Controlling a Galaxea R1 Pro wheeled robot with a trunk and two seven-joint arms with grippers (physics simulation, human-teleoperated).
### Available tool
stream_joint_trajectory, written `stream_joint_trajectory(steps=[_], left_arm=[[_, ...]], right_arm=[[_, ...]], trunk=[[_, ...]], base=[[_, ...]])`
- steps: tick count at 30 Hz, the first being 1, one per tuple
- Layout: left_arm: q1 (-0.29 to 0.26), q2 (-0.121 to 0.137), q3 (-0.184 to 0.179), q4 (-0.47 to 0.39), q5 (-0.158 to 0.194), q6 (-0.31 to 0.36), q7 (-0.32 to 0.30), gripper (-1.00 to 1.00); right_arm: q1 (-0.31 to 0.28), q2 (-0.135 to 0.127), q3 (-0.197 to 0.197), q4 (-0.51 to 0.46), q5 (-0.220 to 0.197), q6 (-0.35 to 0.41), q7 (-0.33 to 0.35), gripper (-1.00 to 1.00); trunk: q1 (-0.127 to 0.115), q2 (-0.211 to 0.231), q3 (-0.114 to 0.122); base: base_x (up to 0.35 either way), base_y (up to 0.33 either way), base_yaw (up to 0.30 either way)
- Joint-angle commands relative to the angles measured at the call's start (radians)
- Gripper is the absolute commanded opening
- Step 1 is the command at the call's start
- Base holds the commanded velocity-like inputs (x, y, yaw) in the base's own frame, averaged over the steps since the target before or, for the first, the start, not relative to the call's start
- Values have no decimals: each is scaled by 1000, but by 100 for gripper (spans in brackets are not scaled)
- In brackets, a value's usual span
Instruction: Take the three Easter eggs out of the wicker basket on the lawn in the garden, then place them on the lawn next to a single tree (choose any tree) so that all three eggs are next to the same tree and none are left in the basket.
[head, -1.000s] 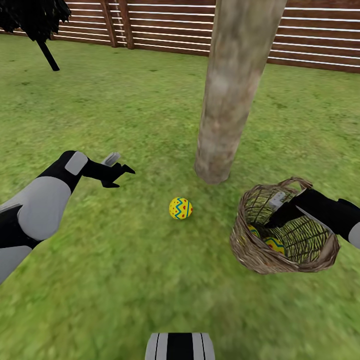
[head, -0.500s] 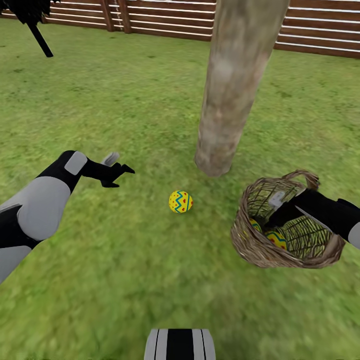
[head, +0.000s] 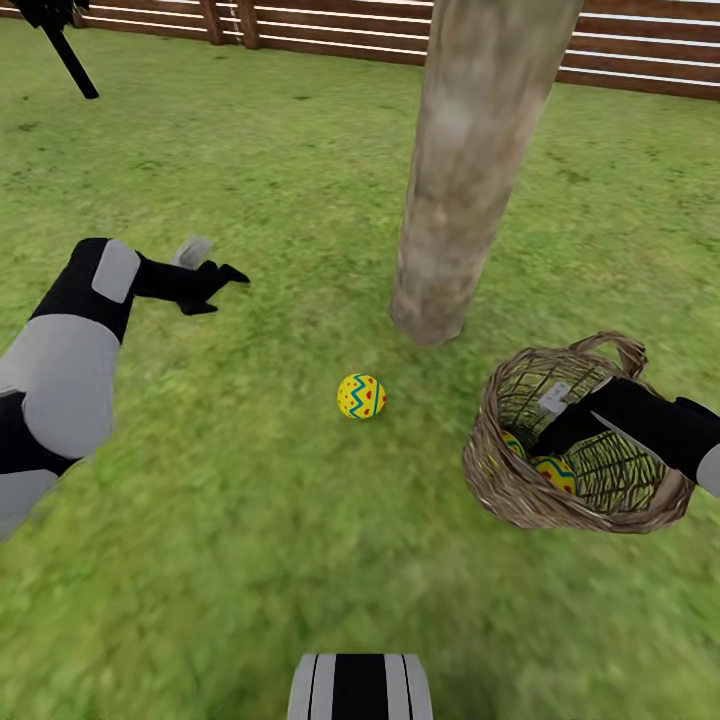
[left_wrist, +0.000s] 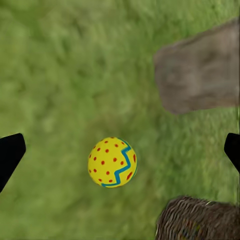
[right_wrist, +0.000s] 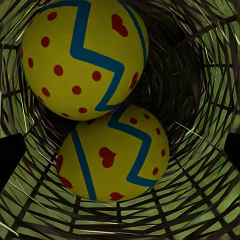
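One yellow Easter egg (head: 361, 396) with a blue zigzag lies on the lawn (head: 230, 520), a short way in front of the tree's pale trunk (head: 445, 190). The wicker basket (head: 500, 480) stands to the right of that egg, near the trunk's base. My right gripper (head: 548, 438) reaches down inside it, open, its fingertips (right_wrist: 10, 155) spread wide above two more eggs (right_wrist: 82, 60) (right_wrist: 112, 160) on the basket's woven bottom (right_wrist: 200, 95). My left gripper (head: 215, 285) hovers open over the grass, left of the lone egg (left_wrist: 112, 162) and apart from it.
A brown slatted fence (head: 640, 60) runs along the back of the garden. A dark conifer's stem (head: 70, 60) stands at the far left. Grass stretches on all sides of the trunk (left_wrist: 197, 72) and basket (left_wrist: 200, 220).
My left arm has lifted and swung farther away to the left, off from the lone egg. The head view has shifted slightly. The right gripper stays inside the basket.
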Motion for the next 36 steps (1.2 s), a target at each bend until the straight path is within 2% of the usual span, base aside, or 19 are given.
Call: stream_joint_trajectory(steps=[1,6,9,14,23,30,36], left_arm=[[-22,-3,6,14,-13,4,-8,100],[-137,-12,5,108,-13,4,-4,100],[-168,-13,5,147,-13,4,-4,100],[-178,-14,6,166,-13,4,-4,100],[-179,-10,5,200,-14,3,-3,100],[-180,-11,4,201,-15,3,-3,100],[-180,-10,3,206,-16,3,-3,100]], right_arm=[[-2,-1,5,-2,-5,4,-1,100],[-2,-1,6,0,-2,1,-3,100],[-2,-1,6,0,-2,2,-3,100],[-2,-2,5,-1,-1,2,0,100],[-2,-2,6,-1,-3,2,3,100],[-1,-3,4,-3,-3,-1,-9,100],[-2,-2,1,-5,-4,-62,-40,100]], trunk=[[0,0,-1],[0,0,-1],[0,0,-1],[0,0,-1],[4,-2,-36],[4,-2,-36],[4,-2,-36]], base=[[0,0,0],[0,0,0],[0,0,0],[0,0,0],[0,0,0],[0,0,0],[0,0,0]])
